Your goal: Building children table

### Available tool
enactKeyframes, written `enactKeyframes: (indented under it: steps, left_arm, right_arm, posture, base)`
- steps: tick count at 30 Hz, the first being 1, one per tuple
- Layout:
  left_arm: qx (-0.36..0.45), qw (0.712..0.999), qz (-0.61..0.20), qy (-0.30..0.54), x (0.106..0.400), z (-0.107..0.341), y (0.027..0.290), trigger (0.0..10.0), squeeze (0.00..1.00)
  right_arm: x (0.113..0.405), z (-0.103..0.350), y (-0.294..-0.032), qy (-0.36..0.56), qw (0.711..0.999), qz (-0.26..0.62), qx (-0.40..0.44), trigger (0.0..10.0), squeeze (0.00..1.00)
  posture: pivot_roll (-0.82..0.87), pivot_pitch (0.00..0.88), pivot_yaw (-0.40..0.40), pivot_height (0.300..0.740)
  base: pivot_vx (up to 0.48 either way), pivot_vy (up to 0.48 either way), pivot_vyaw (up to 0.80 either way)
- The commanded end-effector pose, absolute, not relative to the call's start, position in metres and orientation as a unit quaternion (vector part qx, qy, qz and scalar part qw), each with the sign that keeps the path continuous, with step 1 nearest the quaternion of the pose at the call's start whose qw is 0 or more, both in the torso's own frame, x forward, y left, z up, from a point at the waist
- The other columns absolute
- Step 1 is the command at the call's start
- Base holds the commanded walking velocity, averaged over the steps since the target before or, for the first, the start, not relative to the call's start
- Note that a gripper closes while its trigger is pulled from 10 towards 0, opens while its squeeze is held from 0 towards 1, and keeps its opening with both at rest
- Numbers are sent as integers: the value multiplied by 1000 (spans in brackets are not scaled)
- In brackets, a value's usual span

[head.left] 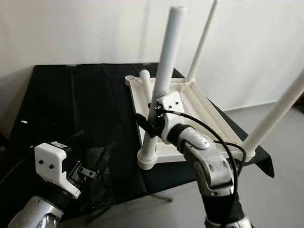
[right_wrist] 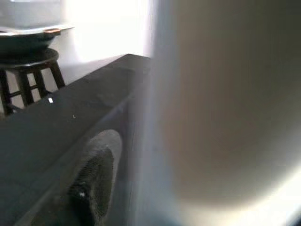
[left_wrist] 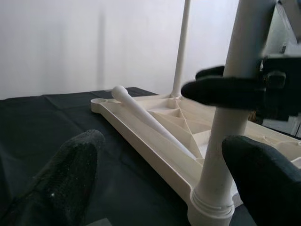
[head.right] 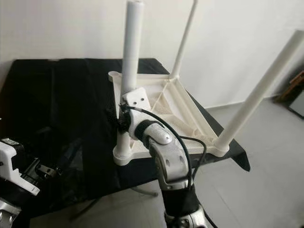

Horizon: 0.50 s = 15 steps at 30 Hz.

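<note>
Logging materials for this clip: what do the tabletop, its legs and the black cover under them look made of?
Tabletop: seemingly moulded plastic, matt off-white, with ribs on its underside. Legs: the same smooth off-white, probably plastic tubes. Black cover: thin cloth or sheet, faintly glossy, creased and draping over the edge.

Right end effector (head.left: 151, 124) clamped, forearm reaching forward; left end effector (head.left: 90, 172) held above the table, fingers spread.

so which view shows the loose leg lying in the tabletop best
The left wrist view: the loose leg lies full length across the upturned tabletop, unblocked. In the left eye view only its upper end shows behind the standing leg. The right wrist view is blurred.
</note>
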<state>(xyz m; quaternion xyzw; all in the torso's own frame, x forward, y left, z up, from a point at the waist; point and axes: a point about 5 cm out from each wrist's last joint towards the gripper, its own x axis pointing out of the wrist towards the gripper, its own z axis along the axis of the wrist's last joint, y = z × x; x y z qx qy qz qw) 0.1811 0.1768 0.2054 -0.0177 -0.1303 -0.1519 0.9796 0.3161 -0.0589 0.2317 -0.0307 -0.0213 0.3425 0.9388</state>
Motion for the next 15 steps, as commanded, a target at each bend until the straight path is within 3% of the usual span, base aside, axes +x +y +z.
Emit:
enactKeyframes:
  steps: [1, 4, 5, 6, 7, 8, 9, 10, 15]
  left_arm:
    - [-13, 979, -156, -130, 182, 206, 176, 10000, 0]
    - [-13, 979, -157, -130, 182, 206, 175, 10000, 0]
    - [-13, 979, -157, -130, 182, 206, 175, 10000, 0]
    - [-13, 979, -157, -130, 182, 206, 175, 10000, 0]
    - [-14, 979, -158, -129, 182, 206, 174, 10000, 0]
    - [-14, 979, -158, -129, 181, 206, 173, 10000, 0]
    - [-14, 979, -158, -129, 181, 206, 173, 10000, 0]
    - [-14, 979, -158, -129, 180, 206, 173, 10000, 0]
    - [-15, 979, -159, -127, 178, 207, 172, 10000, 0]
  right_arm:
    - [326, 249, -66, -54, 925, 374, -26, 10000, 1000]
    - [328, 259, -67, -72, 896, 437, -31, 10000, 1000]
    - [327, 261, -68, -73, 876, 475, -41, 10000, 937]
    - [327, 261, -68, -73, 876, 475, -41, 10000, 937]
    - [323, 258, -74, -60, 833, 544, -76, 10000, 0]
    - [319, 254, -81, -44, 788, 604, -113, 10000, 0]
    - [319, 254, -81, -44, 788, 604, -113, 10000, 0]
    - [316, 250, -87, -30, 758, 637, -136, 10000, 0]
    - [325, 248, -97, -6, 738, 658, -150, 10000, 0]
  posture:
    - [-108, 89, -115, 740]
    - [-104, 91, -114, 740]
    - [-103, 92, -114, 740]
    - [-103, 92, -114, 740]
    - [-97, 97, -114, 740]
    - [-91, 105, -112, 740]
    - [-91, 105, -112, 740]
    - [-91, 105, -112, 740]
    - [-74, 124, -111, 740]
  base:
    - [0, 0, 0]
    - [0, 0, 0]
    - [0, 0, 0]
    - [0, 0, 0]
    - [0, 0, 0]
    - [0, 0, 0]
    - [0, 0, 0]
    - [0, 0, 0]
    - [0, 0, 0]
